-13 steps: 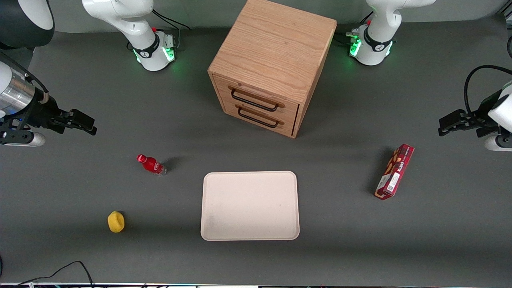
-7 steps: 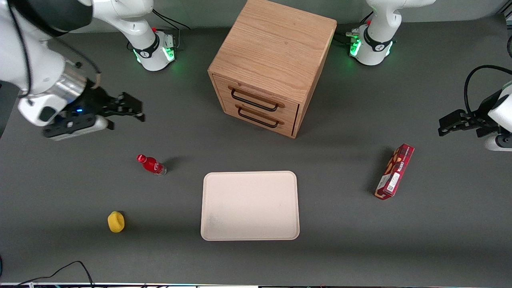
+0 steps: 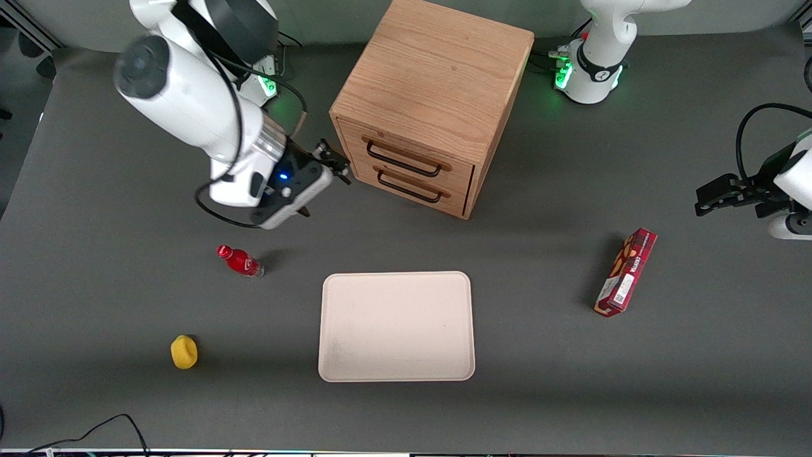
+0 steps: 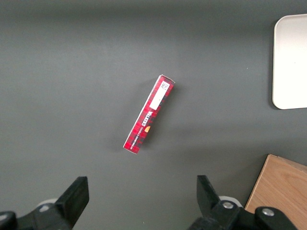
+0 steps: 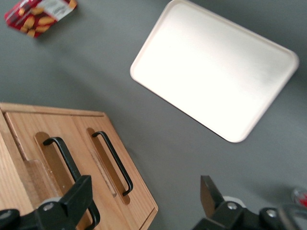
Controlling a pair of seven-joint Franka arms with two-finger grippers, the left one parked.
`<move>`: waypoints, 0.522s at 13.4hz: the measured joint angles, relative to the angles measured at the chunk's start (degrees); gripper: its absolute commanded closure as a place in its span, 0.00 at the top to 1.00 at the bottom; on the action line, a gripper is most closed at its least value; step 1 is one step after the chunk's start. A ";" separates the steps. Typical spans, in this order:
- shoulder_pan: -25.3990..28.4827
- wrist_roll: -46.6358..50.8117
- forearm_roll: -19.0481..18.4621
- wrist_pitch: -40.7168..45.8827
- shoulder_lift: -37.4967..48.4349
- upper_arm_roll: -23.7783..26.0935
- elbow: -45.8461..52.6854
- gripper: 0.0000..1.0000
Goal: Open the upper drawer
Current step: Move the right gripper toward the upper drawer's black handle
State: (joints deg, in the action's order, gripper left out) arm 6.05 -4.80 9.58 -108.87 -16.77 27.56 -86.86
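Observation:
The light oak cabinet (image 3: pixel 438 76) stands upright, far from the front camera. Its upper drawer (image 3: pixel 380 141) is shut, flush with the front, and its thin black bar handle (image 3: pixel 403 164) sits above the lower drawer's handle (image 3: pixel 409 188). My right gripper (image 3: pixel 335 162) is open and empty. It hovers just off the front's edge toward the working arm's end, above drawer height, not touching. In the right wrist view the upper handle (image 5: pixel 60 153) and lower handle (image 5: pixel 112 160) show, and the gripper (image 5: pixel 144 196) spans the cabinet's lower corner with one finger (image 5: pixel 76 199) over the upper handle's end.
A cream tray (image 3: pixel 396 374) lies nearer the front camera than the cabinet. A red bottle (image 3: pixel 240 261) and a yellow object (image 3: pixel 184 351) lie toward the working arm's end. A red snack box (image 3: pixel 625 271) lies toward the parked arm's end.
My right arm has swung in from the working arm's end of the table to the cabinet's front. The drawers and the loose objects have not moved.

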 measured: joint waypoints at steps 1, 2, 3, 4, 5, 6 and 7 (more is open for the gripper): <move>0.05 -2.02 0.01 0.31 -1.99 0.22 0.99 1.00; 0.03 -3.76 0.03 1.08 -3.66 0.51 2.01 1.00; 0.11 -4.65 0.04 1.69 -4.69 1.03 2.77 1.00; 0.41 -5.02 0.04 2.24 -5.17 1.59 3.18 1.00; 1.08 -5.46 0.04 2.48 -5.31 1.91 3.30 1.00; 2.24 -6.17 0.01 2.79 -5.41 2.10 3.37 1.00; 3.60 -7.03 -0.29 3.01 -5.53 2.15 3.44 1.00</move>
State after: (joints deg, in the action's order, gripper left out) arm 9.65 -11.83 9.29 -105.86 -22.30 29.71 -83.42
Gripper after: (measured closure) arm 0.000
